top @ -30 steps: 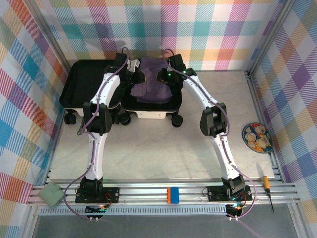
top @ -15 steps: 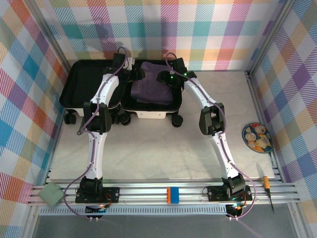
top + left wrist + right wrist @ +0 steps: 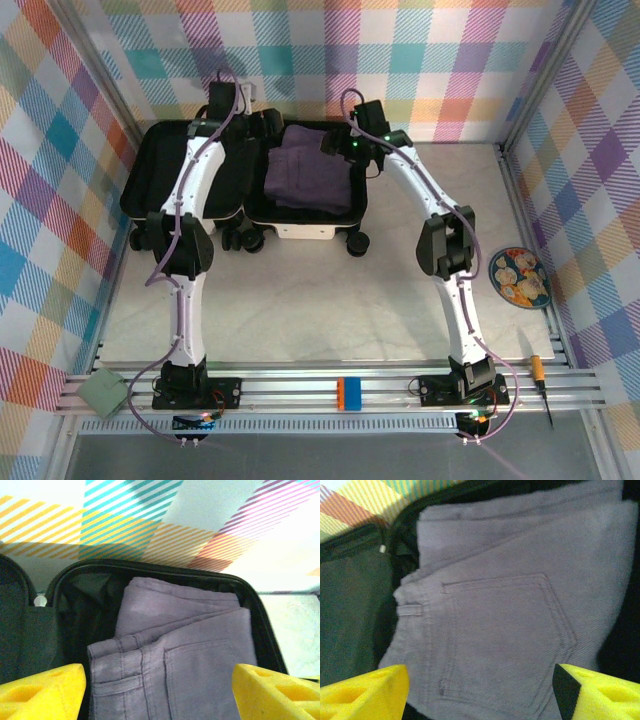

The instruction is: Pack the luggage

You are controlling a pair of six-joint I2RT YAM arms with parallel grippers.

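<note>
Top external view: I see the luggage [image 3: 160, 175] lying wide open at the far end of the table [image 3: 330, 310], close to the checked wall. Its two black halves sit side by side, and its little wheels point toward the arms. The left half shows its black lining. In the right half lie the folded purple trousers [image 3: 310, 180], flat and inside the rim.

Both arms reach out over the case. The left wrist view looks down on the trousers. The left gripper [image 3: 159, 695] is spread wide, with one yellow finger [image 3: 42, 695] at each side of the picture. It has hold of nothing. The cloth is below it, and I cannot tell if it touches.

The right gripper [image 3: 480, 695] is the same. Its yellow fingers [image 3: 365, 692] stand far apart over a back pocket of the trousers, and nothing is gripped.

Off to the right, a small painted plate [image 3: 519, 277] sits on the table, well apart from the case. A screwdriver [image 3: 540, 375] lies near the front rail.
</note>
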